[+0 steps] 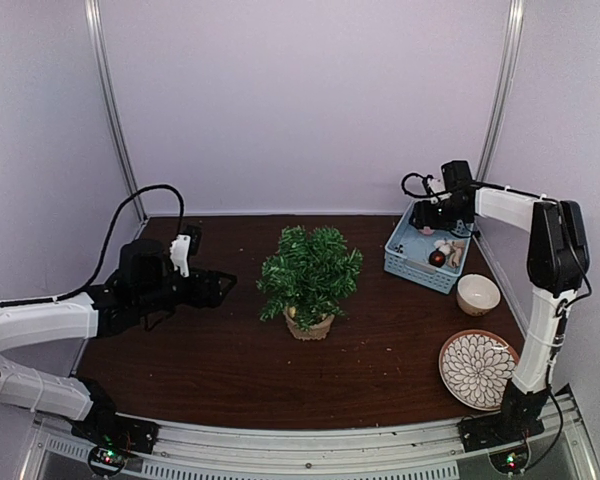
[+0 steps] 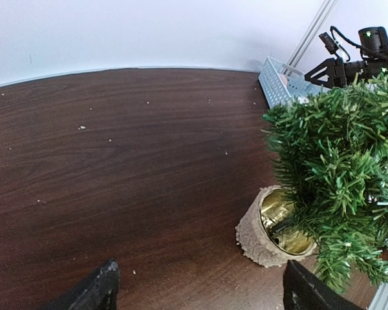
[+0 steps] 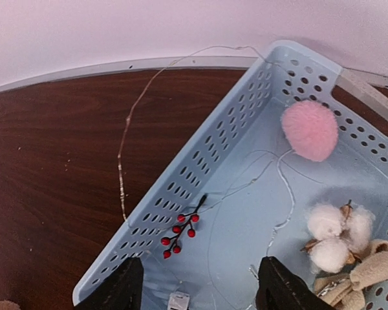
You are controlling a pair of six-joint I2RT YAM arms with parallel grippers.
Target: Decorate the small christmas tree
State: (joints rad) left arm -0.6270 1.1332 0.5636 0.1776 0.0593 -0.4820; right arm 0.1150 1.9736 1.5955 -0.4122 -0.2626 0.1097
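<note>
Hovering over a pale-blue perforated plastic basket [image 3: 200, 168], the right gripper [image 3: 197, 287], fingers apart, looks set to fetch a decoration, needing a drop onto the red berry sprig [image 3: 180, 231]. The green small christmas tree [image 1: 310, 270] stands mid-table near the spread-open left gripper [image 2: 200, 290].

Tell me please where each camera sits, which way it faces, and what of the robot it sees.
Top external: above and behind the arms, looking down on the table; both arms show, with left gripper and right gripper.
Left wrist: low over the table, facing the small christmas tree; its own fingers at the bottom.
Right wrist: above the blue basket, looking down into it; its own fingers at the bottom.
Shared: top and left wrist views both show the small christmas tree and blue basket.
</note>
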